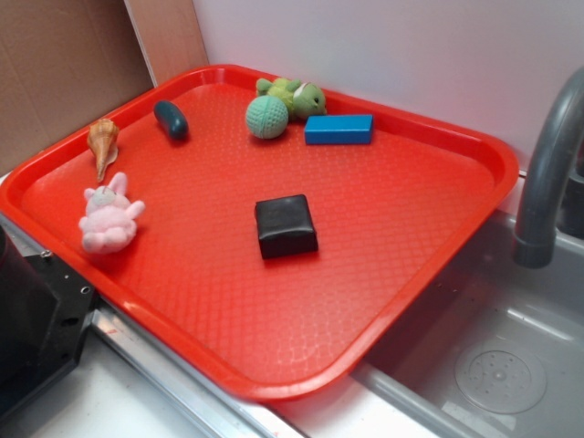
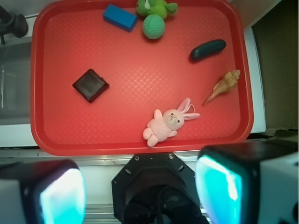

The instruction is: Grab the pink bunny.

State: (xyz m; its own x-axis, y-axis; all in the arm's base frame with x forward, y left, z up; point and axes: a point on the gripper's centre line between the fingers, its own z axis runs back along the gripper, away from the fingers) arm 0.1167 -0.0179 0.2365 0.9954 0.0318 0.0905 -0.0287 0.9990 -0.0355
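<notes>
Your red tray [image 2: 140, 142] fills most of the wrist view and carries everything that matters. On it: the black block [image 2: 90, 84] left of centre, the blue block [image 2: 120, 17] and the green plush turtle [image 2: 156, 8] with a green knitted ball [image 2: 153, 26] along the far edge, a dark oval piece [image 2: 208, 49] and a seashell [image 2: 223, 85] toward the right, and the pink bunny [image 2: 167, 123] close to the near rim.

The relation you need: in the wrist view the bunny lies ahead of the gripper [image 2: 140, 186], just past the tray's near edge and slightly right of the midline between the fingers. It lies on its back, face up, with its long axis running diagonally, feet toward the lower left and ears toward the upper right, pointing at the seashell. The exterior view shows it alone near the tray's left rim [image 1: 108, 219], with the seashell [image 1: 102, 143] near but apart and the black block [image 1: 286, 225] well apart.

The gripper is spread wide, its two pale fingers [image 2: 219, 186] at the bottom corners of the wrist view, holding and touching nothing. It hangs high above the tray, over the robot base rather than the bunny, so I judge you need to go forward, a touch right, then down, turning the jaws across that diagonal.
</notes>
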